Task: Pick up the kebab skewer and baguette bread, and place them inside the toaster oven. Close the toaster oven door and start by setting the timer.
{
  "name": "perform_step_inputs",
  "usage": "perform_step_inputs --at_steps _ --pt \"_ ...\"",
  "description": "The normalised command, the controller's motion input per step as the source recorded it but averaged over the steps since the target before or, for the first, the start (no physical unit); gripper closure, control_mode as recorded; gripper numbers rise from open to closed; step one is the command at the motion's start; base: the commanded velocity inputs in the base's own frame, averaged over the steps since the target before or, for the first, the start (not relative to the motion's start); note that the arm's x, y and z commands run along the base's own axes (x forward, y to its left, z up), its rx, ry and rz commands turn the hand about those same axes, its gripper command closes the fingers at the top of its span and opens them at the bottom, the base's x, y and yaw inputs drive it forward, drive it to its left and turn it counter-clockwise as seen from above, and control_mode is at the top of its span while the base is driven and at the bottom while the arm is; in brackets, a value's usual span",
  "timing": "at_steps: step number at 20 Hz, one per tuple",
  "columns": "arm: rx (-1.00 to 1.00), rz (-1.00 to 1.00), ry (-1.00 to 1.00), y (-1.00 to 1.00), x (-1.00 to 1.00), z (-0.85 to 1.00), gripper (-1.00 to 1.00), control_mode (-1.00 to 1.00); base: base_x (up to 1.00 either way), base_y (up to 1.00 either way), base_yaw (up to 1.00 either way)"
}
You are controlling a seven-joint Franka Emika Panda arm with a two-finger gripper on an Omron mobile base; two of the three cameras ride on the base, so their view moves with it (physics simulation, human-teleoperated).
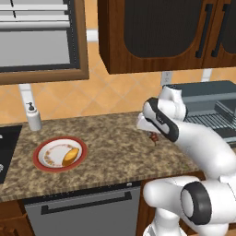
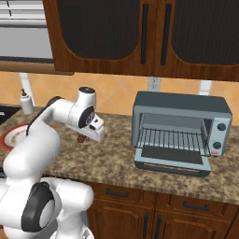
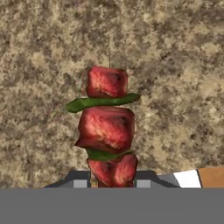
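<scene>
Hand view: pincer point(image 3: 109, 181) has jaws closed on the kebab skewer point(image 3: 107, 131), gripping its lowest meat chunk, w/ the rest of the stick running straight out ahead of the tips over the speckled counter point(image 3: 175, 65). Step in hand, I'd judge: carrying the skewer to the toaster oven point(image 2: 182, 133); baguette bread point(image 1: 70, 156) not yet touched. Going left to right in the left base view: red-rimmed plate point(image 1: 44, 168) w/ the bread on it sits well off to the pincer's left, soap bottle point(image 1: 32, 117) behind it; then the pincer itself, mid-counter, skewer hanging just below it and apart from the surface. In the right base view the oven stands well apart to the pincer's right, toaster oven door point(image 2: 172, 163) dropped open, wire rack bare. Next move prob. calls for a swing right, levelling the stick to slide it onto the rack w/o catching the door.
</scene>
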Motion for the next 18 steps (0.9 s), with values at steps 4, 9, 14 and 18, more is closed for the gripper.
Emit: perform_step_inputs --at_steps 4,9,14,18 --pt "0.00 -0.02 -0.03 -1.00 0.03 0.08 1.00 -1.00 0.00 0.00 0.00" --pt "-0.05 -0.02 0.00 -1.00 0.13 0.00 1.00 -1.00 0.00 0.00 0.00" --pt "-0.10 -0.08 -0.07 -1.00 -0.13 0.09 1.00 -1.00 0.00 0.00 0.00" --pt "-0.09 -0.09 -0.04 -1.00 0.00 0.03 1.00 -1.00 0.00 0.00 0.00"
